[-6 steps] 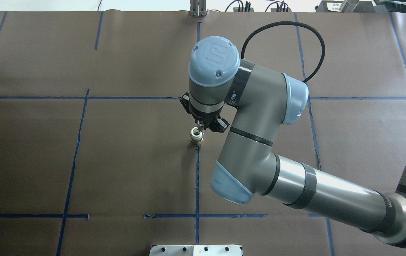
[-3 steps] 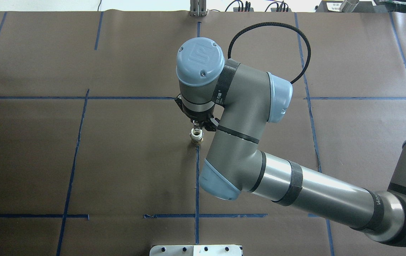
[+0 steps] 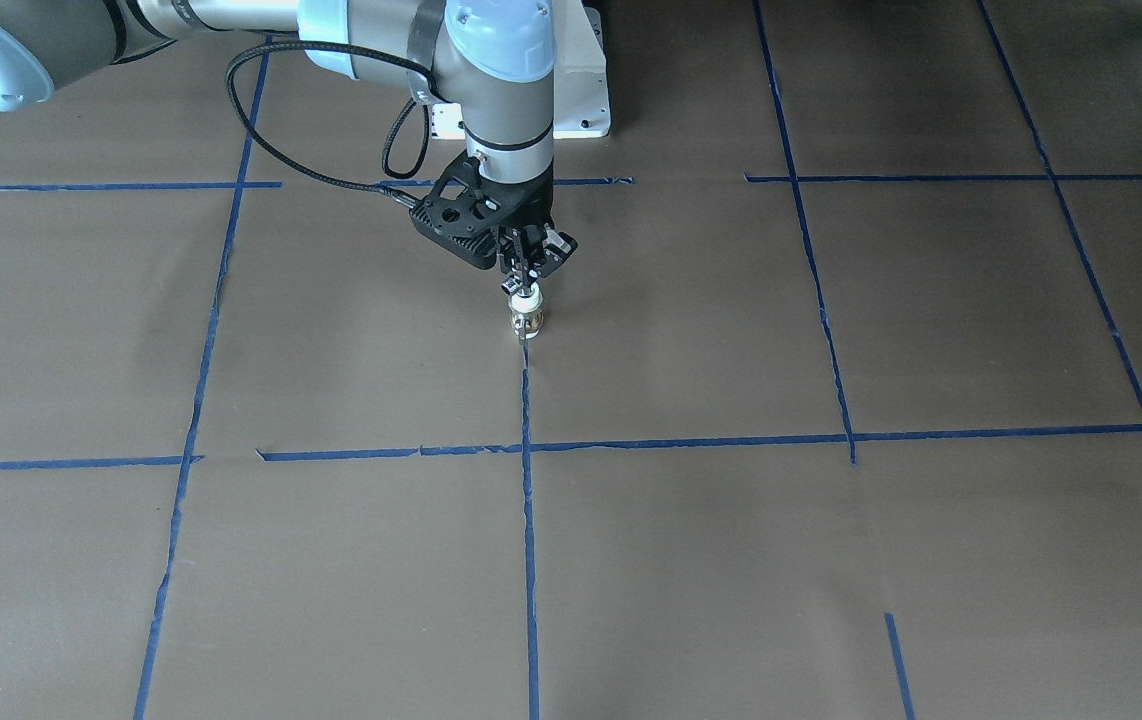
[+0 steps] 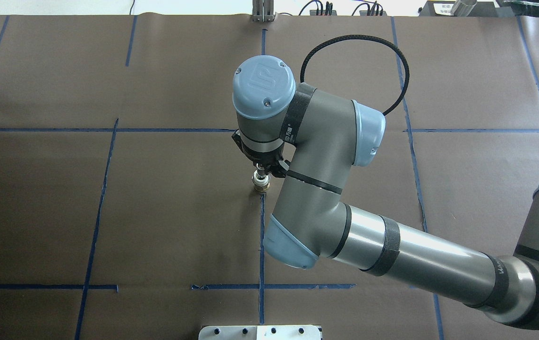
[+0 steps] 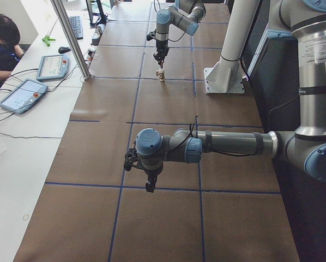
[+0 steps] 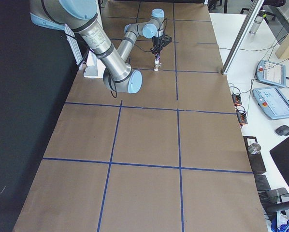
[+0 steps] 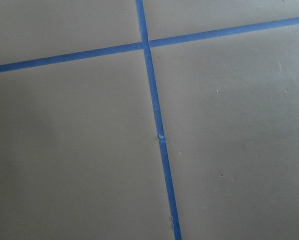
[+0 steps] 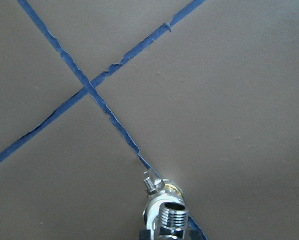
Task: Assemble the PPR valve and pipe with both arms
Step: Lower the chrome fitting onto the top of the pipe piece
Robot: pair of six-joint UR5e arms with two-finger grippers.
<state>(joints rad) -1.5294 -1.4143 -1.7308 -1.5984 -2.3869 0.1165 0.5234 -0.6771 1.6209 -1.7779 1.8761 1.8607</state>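
The PPR valve (image 4: pixel 261 188) stands upright on the brown table at a blue tape line, metal band at the bottom. It also shows in the front view (image 3: pixel 525 321). My right gripper (image 4: pixel 262 169) points straight down right above it, shut on the silver pipe (image 8: pixel 169 215). The pipe (image 4: pixel 260 177) sits on the valve's top end and hides the white opening. In the right wrist view the pipe's threaded end fills the bottom edge. My left gripper (image 5: pixel 150 185) shows only in the left side view, low over bare table far from the valve; I cannot tell its state.
The white pedestal base (image 3: pixel 581 100) stands behind the valve on the robot's side. Blue tape lines (image 7: pixel 154 115) cross the brown paper. An operator (image 5: pixel 2 38) and tablets (image 5: pixel 22 94) are on the white side table.
My right arm has lowered the pipe a little over the valve. The valve's open white top showed before; now the pipe covers it.
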